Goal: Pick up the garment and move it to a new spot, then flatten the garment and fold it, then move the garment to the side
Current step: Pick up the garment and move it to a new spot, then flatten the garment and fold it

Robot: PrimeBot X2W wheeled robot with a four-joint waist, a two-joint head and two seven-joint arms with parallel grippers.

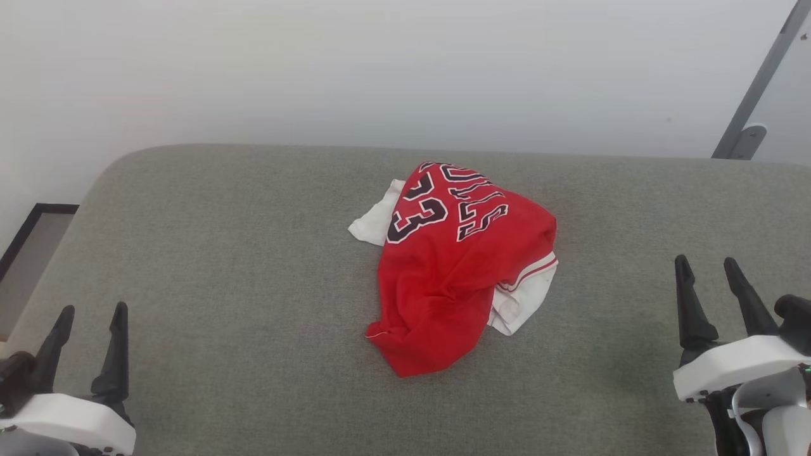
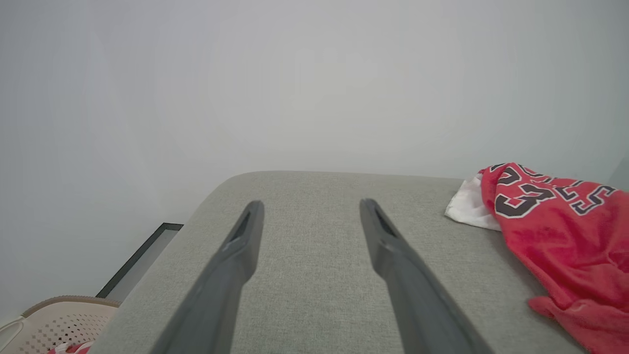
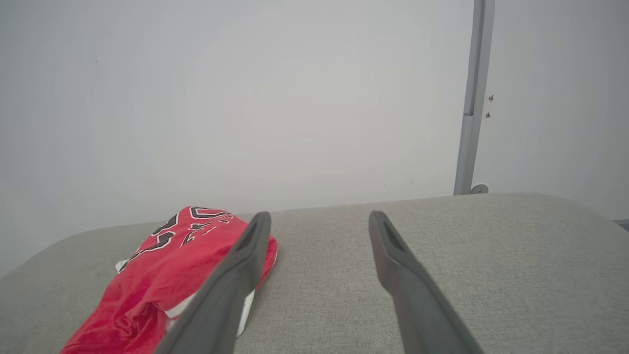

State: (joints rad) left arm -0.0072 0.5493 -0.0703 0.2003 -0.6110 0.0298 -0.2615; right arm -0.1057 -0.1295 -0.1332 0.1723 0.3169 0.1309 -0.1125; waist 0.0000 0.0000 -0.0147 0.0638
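The garment [image 1: 453, 266] is a red jersey with white sleeves and black "23" lettering, lying crumpled in a heap at the middle of a grey upholstered surface [image 1: 253, 266]. It also lies at the right of the left wrist view [image 2: 565, 236] and at the lower left of the right wrist view [image 3: 157, 280]. My left gripper [image 1: 90, 310] rests at the lower left, open and empty, well clear of the garment. At the lower right my right gripper [image 1: 708, 263] is open too, with nothing between its fingers. Both grippers [image 2: 310, 206] [image 3: 319, 216] point over bare fabric.
A pale wall rises behind the surface. A grey metal post [image 1: 757, 82] stands at the back right. To the left a dark-framed panel [image 1: 31, 234] lies on the floor, and a beige perforated basket [image 2: 54, 322] holding something red sits below the surface's left edge.
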